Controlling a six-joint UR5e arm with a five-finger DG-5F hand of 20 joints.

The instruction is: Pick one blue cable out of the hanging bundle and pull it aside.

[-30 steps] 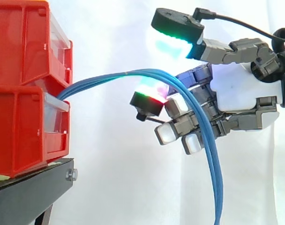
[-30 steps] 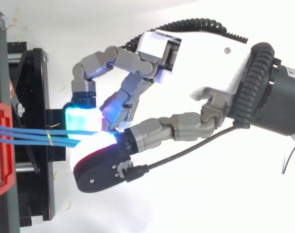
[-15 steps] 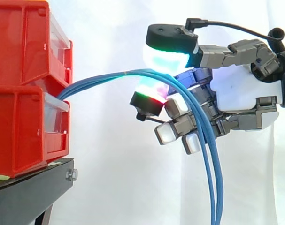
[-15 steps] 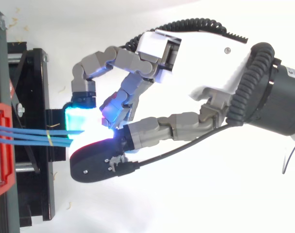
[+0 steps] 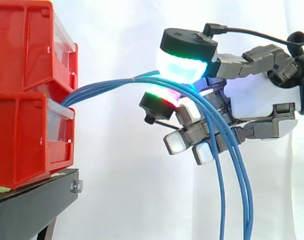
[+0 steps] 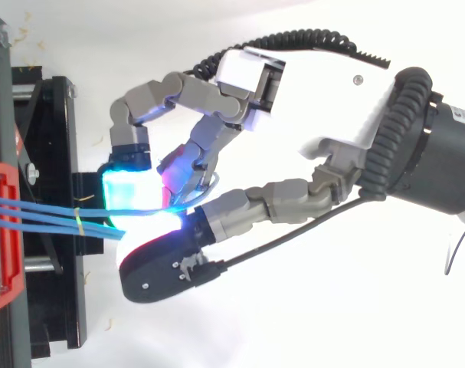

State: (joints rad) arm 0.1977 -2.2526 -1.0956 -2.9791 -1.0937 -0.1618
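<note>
In the side view, two red bins [image 5: 21, 55] stand one on the other on a black stand [image 5: 31, 205] at the left, before the white curtain [image 5: 126, 190]. The blue cables [image 5: 106, 86] come out between the two bins, rise in a flat arc to the right and then fall down in front of the hand [image 5: 257, 95] to the lower edge, where the strands spread a little apart. The hand comes from the right with its fingers curled. The thumb [image 5: 184, 62], glowing cyan and green, lies on top of the arc, and one finger pad [image 5: 159, 100], red and green, sits just under it. The cables run between these two pads and are pinched there (how many strands are really between the pads, I cannot tell). The other fingers are bent below, behind the hanging strands.

In the top view, the cables [image 6: 40, 211] leave the red bin [image 6: 4, 230] at the left edge and go to the right over the stand [image 6: 48, 138]. A thin yellowish tie [image 6: 77, 221] is around them. They go under the bright pads of the hand [image 6: 309, 100], but one strand runs on past them and curves by the fingers. The thumb [image 6: 163, 268] closes from the lower side and a cyan finger pad [image 6: 129, 188] from the upper side.
</note>
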